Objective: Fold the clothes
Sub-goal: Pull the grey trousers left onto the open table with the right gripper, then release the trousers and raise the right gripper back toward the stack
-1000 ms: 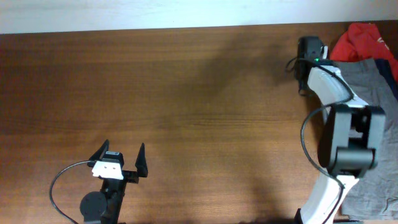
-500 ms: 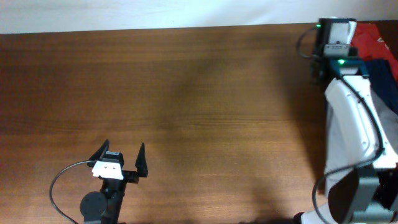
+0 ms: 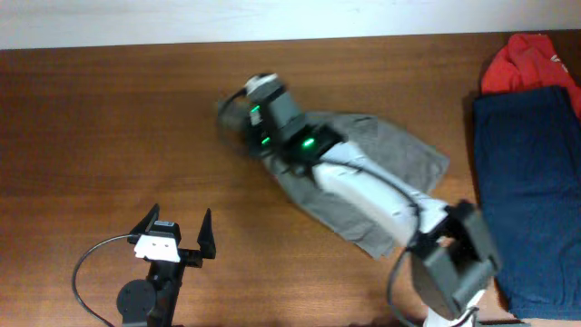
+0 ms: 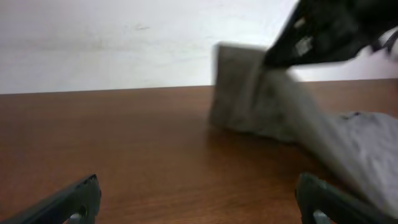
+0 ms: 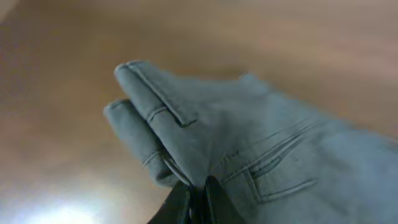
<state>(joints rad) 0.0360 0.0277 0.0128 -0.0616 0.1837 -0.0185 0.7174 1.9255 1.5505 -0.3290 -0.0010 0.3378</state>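
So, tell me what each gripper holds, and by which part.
Right gripper: shut on the grey stitched cloth garment, pinching folds bunched at one end. Left gripper: open, holding nothing.

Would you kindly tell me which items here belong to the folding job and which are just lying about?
Job: grey garment, pinched by right gripper; navy garment; red garment.
Lying about: nothing.

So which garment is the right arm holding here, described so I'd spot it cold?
On the wooden table, look near the middle, under the right arm. The grey garment is being swung through the air there, one seamed edge pinched in the right gripper. Its neighbours, a navy garment and a red garment, lie at the right edge.
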